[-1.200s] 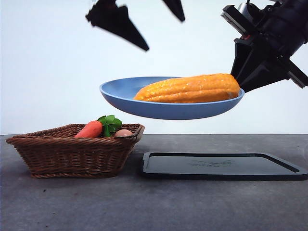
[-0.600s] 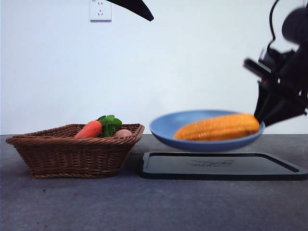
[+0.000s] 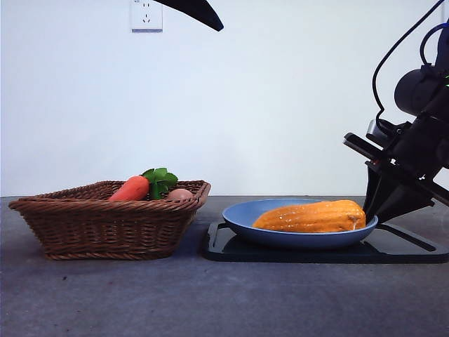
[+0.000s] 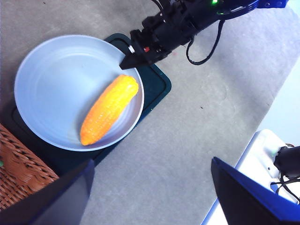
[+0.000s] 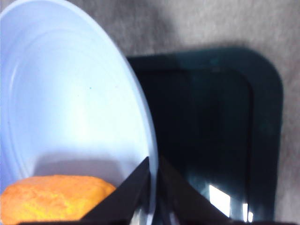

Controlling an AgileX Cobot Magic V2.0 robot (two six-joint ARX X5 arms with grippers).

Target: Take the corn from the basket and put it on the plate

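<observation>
Front view: a light-blue plate [image 3: 302,237] sits on a flat black tray [image 3: 414,247] on the grey bench [image 3: 224,302]; the corn [image 3: 310,217] lies lengthwise in the plate, its blunt end toward the 3 o'clock rim and its tapered end toward 9 o'clock; the plate holds nothing else. At 9 o'clock from the tray, just beside it, stands the brown wicker basket [image 3: 105,228]; over its rim show a carrot [image 3: 130,189] with green leaves [image 3: 160,180] and, at the 3 o'clock side of those leaves, a small tan egg [image 3: 180,194]; how these lie deeper inside the basket cannot be told.

Right end effector [image 3: 366,219]: comes in from the 3 o'clock edge of the front view and meets the plate at its 3 o'clock rim; in the right wrist view its two jaws are clenched on the thin rim of the plate [image 5: 70,103], one jaw inside and one outside, with the corn [image 5: 54,197] close against the inner jaw and the tray [image 5: 206,126] beneath.

Left end effector [image 4: 150,187]: held high above the scene, visible in the front view only as a black tip at the top edge; its jaws stand wide apart, released and grasping nothing; its wrist view looks down on the plate [image 4: 56,89], where the corn [image 4: 109,108] lies near the rim on the side gripped by the right end effector [image 4: 129,62], with a corner of the basket [image 4: 18,173] at the picture's edge.
</observation>
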